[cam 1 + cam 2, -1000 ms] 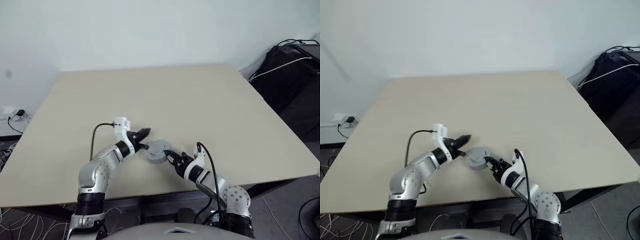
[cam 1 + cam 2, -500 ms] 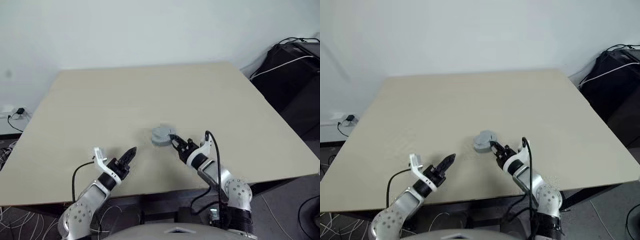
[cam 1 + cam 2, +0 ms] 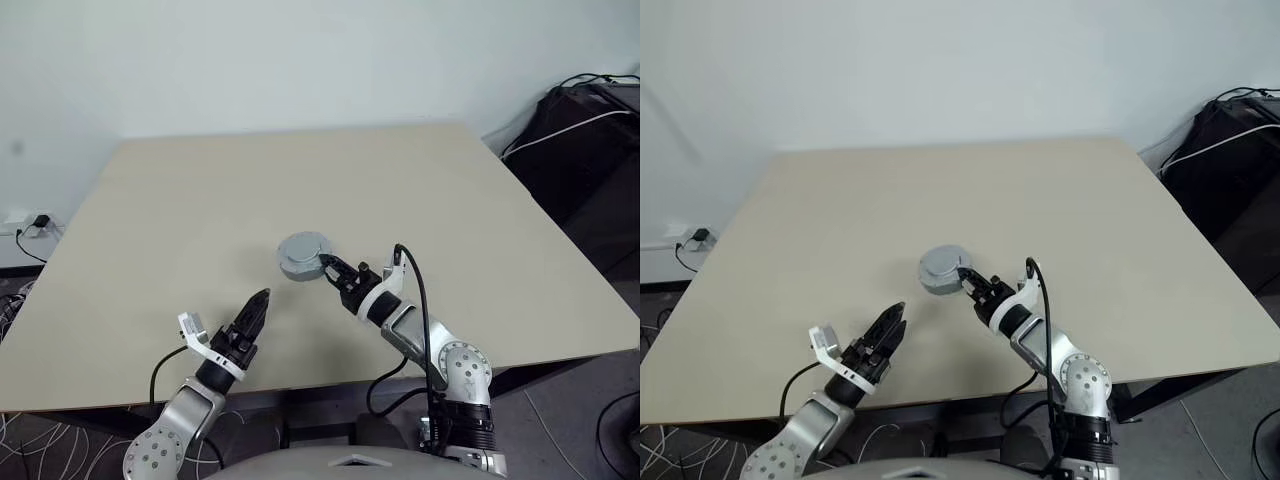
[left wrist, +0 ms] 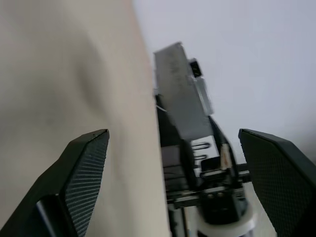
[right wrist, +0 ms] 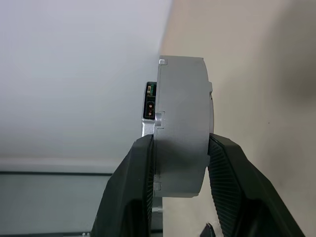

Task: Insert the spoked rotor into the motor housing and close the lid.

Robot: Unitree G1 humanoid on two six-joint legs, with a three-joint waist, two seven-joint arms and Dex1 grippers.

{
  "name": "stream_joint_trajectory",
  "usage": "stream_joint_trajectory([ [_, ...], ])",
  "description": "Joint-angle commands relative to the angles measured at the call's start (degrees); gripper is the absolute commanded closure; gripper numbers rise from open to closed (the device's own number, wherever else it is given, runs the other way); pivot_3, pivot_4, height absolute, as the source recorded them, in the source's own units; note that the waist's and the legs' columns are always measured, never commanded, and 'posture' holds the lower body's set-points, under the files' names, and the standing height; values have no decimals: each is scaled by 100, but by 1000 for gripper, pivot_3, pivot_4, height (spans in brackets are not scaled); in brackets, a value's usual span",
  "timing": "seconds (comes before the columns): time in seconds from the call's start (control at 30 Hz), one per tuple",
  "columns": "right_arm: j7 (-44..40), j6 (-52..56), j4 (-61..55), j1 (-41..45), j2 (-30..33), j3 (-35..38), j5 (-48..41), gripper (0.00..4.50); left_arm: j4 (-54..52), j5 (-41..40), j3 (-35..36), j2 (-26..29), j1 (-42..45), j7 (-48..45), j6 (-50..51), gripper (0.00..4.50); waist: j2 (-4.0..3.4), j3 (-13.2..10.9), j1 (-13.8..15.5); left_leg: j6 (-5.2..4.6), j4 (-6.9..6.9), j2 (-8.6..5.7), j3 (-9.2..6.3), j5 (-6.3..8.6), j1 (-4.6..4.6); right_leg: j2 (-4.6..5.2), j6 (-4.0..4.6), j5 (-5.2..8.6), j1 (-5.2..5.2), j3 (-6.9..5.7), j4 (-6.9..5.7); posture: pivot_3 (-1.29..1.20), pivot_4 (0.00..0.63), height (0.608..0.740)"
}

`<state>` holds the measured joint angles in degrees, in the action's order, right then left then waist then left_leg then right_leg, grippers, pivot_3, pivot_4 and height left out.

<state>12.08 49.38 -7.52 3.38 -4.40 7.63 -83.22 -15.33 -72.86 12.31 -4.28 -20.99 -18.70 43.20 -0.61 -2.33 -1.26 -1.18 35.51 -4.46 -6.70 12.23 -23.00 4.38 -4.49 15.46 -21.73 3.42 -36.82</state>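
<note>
grey metal fills the right claw [image 3: 327, 270], whose two fingers clamp the flat faces of the closed motor housing [image 3: 302, 257], a thick round drum held above the middle of the beige counter [image 3: 400, 190]. its smooth grey lid [image 5: 183, 118] sits flush on it, and a small connector port shows on the housing's back edge in the right wrist view. left claw [image 3: 256, 308] hangs near the counter's front edge with fingers spread wide, holding nothing and well apart from the housing.
</note>
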Motion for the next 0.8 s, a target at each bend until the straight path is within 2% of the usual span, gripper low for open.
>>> stream_joint_trajectory([
  [0.03,-82,104,-459,7,-126,-183,-388,3232,16,-437,-148,-552,64,-10,-175,29,0,0,-3,0,0,0,0,0,0,0,0,0,0,0,0,0,0,740],
  [0.27,13,317,-537,-197,-59,-417,-584,3232,97,-756,-408,-435,100,52,-303,29,1,-1,0,0,0,0,1,0,0,0,-5,5,0,1,1,0,0,740],
  [0.8,118,579,-801,-483,421,-738,-1272,3232,-4,-840,-683,-349,37,13,-623,29,3,-2,6,-1,1,0,1,1,-3,2,-17,14,-1,1,2,0,0,740],
])
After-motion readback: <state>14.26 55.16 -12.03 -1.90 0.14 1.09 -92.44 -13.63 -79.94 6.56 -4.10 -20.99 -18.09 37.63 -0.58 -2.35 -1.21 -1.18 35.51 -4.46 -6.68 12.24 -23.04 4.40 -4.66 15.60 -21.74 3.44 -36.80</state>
